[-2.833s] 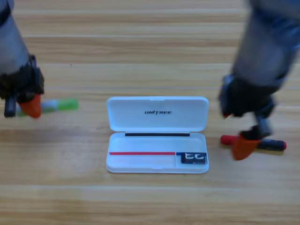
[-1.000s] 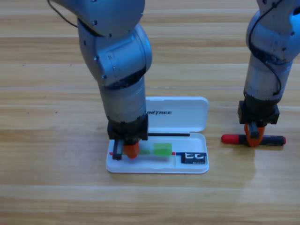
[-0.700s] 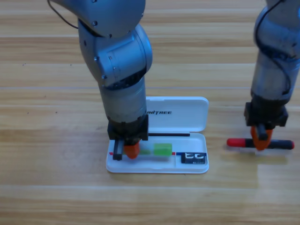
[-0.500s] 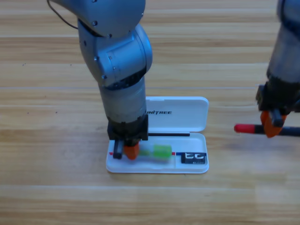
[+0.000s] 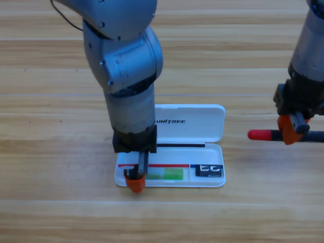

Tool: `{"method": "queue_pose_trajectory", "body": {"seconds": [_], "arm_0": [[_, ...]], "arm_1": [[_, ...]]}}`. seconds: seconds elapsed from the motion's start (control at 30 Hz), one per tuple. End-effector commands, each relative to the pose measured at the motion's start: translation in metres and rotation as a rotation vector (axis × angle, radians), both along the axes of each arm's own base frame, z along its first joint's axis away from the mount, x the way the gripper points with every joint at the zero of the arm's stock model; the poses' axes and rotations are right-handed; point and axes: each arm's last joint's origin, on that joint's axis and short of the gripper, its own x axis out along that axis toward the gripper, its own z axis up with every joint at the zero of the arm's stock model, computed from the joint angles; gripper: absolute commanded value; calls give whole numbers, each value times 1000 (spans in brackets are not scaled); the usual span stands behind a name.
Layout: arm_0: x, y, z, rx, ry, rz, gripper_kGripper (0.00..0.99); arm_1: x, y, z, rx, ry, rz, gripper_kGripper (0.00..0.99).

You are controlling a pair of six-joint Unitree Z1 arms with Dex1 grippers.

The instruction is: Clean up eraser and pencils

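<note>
1. The left gripper (image 5: 135, 183) sits at the white case's (image 5: 172, 126) front-left rim; I cannot tell its grip.
2. The green pencil (image 5: 167, 175) lies inside the case, the eraser (image 5: 209, 170) in its right compartment.
3. The right gripper (image 5: 289, 129) clamps the black, red-ended pencil (image 5: 263, 134) near the right edge.

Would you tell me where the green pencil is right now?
The green pencil lies in the white case, left of the eraser, beside the left tool.
</note>
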Motion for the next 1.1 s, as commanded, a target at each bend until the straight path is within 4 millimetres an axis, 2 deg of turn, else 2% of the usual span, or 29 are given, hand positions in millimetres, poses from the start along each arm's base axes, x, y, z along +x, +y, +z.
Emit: {"method": "queue_pose_trajectory", "body": {"seconds": [0.03,0.23,0.33,0.43,0.57,0.73,0.93,1.1], "arm_0": [[-7,28,44,-37,-36,25,990],[3,99,107,-124,-123,154,990],[4,132,130,-169,-164,225,990],[5,160,144,-190,-201,277,990],[10,181,143,-210,-182,320,990],[11,195,127,-237,-173,354,990],[11,199,104,-239,-170,366,990],[11,203,97,-238,-169,377,990]], "arm_1": [[-21,44,3,14,12,98,0],[-15,84,-9,15,9,127,0],[-11,102,-16,12,8,141,0],[-8,119,-27,3,14,156,0],[-6,140,-44,-6,21,179,0],[2,159,-63,-11,15,186,0],[9,167,-82,-37,11,181,0],[9,168,-82,-35,10,180,0]]}}
